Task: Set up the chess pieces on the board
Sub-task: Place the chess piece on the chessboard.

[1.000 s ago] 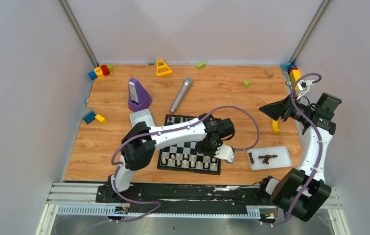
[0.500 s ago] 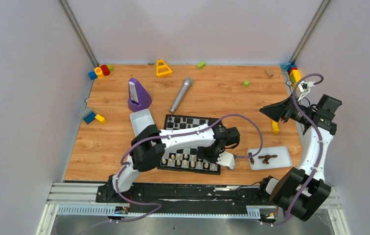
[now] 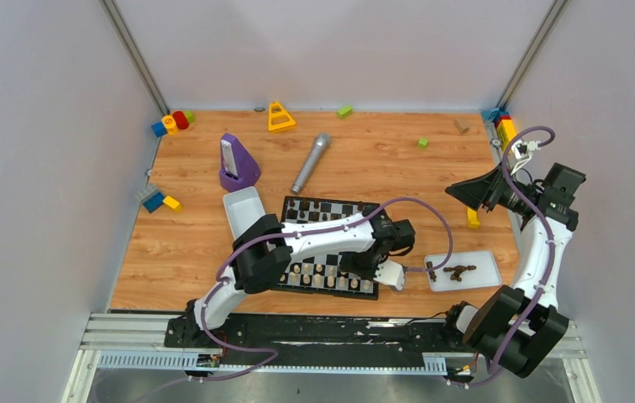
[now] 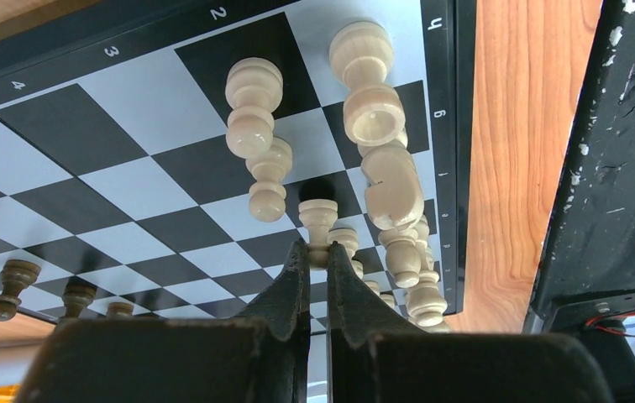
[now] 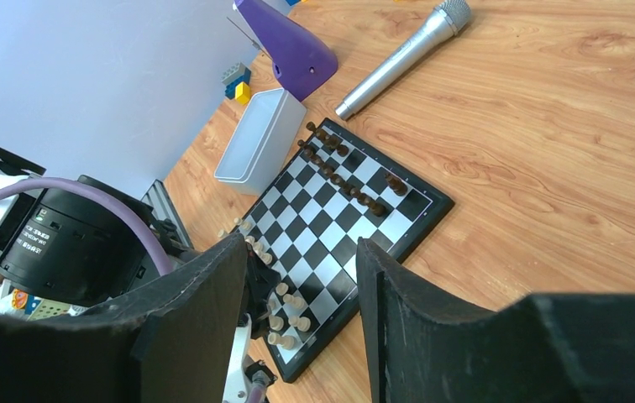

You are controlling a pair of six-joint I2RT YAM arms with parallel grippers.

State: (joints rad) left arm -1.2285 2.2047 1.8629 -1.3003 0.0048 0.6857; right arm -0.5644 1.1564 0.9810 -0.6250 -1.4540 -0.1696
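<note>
The chessboard (image 3: pixel 328 251) lies at the table's near middle. Dark pieces (image 3: pixel 322 206) line its far edge and white pieces (image 3: pixel 321 274) stand in its near rows. My left gripper (image 3: pixel 359 264) is low over the board's near right corner. In the left wrist view my left gripper (image 4: pixel 315 252) is shut on the head of a white pawn (image 4: pixel 318 220) that stands among other white pieces (image 4: pixel 381 109). My right gripper (image 3: pixel 465 190) hangs open and empty in the air right of the board. Its wrist view looks down on the chessboard (image 5: pixel 356 210) between the open fingers (image 5: pixel 205 302).
A white tray (image 3: pixel 486 267) holding a few dark pieces (image 3: pixel 459 270) sits right of the board. Another white tray (image 3: pixel 241 207) lies left of the board, and a purple stand (image 3: pixel 237 162) and a silver microphone (image 3: pixel 310 162) lie beyond the board. A yellow block (image 3: pixel 472 217) and toy bricks (image 3: pixel 171 122) are scattered around.
My left arm shifted slightly, its gripper staying low at the board's near right corner. The right arm barely moved.
</note>
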